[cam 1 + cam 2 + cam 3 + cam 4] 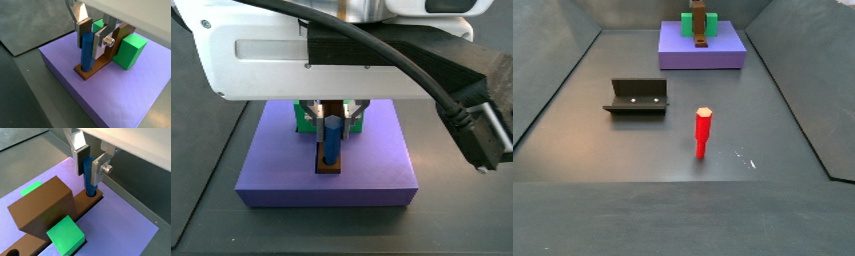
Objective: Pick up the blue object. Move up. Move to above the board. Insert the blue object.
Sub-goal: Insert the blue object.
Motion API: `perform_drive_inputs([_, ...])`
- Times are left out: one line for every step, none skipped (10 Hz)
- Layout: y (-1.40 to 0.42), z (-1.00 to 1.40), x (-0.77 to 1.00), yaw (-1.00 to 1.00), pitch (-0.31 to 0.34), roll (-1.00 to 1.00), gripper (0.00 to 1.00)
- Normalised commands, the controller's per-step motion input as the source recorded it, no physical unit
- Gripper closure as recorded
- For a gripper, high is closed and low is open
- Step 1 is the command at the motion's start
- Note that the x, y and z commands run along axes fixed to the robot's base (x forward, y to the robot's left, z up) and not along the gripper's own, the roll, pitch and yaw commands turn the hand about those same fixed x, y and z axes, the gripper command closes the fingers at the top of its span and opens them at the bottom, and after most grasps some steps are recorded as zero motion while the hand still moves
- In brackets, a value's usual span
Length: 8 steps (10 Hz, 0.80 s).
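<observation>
The blue object (87, 54) is a thin blue peg standing upright with its lower end in the hole at the end of the board (94, 74), a narrow brown plank on the purple slab. It shows the same way in a wrist view (89, 180) on the board (81, 209), and in a side view (330, 142). My gripper (92, 44) is straight above the board's end, its two fingers on either side of the peg's upper part and closed against it, as also seen in a wrist view (89, 175).
The purple slab (700, 52) lies at the far end of the grey floor. A green block (130, 50) and a big brown block (40, 210) stand by the board. A red peg (703, 132) stands mid-floor, and the fixture (637, 97) is beside it.
</observation>
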Motion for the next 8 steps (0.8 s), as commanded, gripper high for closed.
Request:
perform_drive_inputs([0.05, -0.61, -0.23, -0.12, -0.126, 0.00, 1.00])
perform_drive_inputs([0.15, -0.43, -0.19, -0.15, -0.061, 0.00, 1.00])
perform_drive_inputs([0.17, 0.00, 0.00, -0.11, 0.047, -0.07, 1.00])
perform_drive_inputs([0.00, -0.18, 0.00, -0.04, 0.000, -0.02, 1.00])
perform_drive_inputs([0.00, -0.67, 0.00, -0.03, -0.159, -0.04, 1.00])
perform_drive_inputs([0.00, -0.48, 0.00, 0.00, -0.124, -0.02, 1.00])
perform_drive_inputs([0.00, 0.00, 0.00, 0.00, 0.000, 0.00, 1.00])
perform_drive_inputs([0.00, 0.00, 0.00, 0.00, 0.000, 0.00, 1.00])
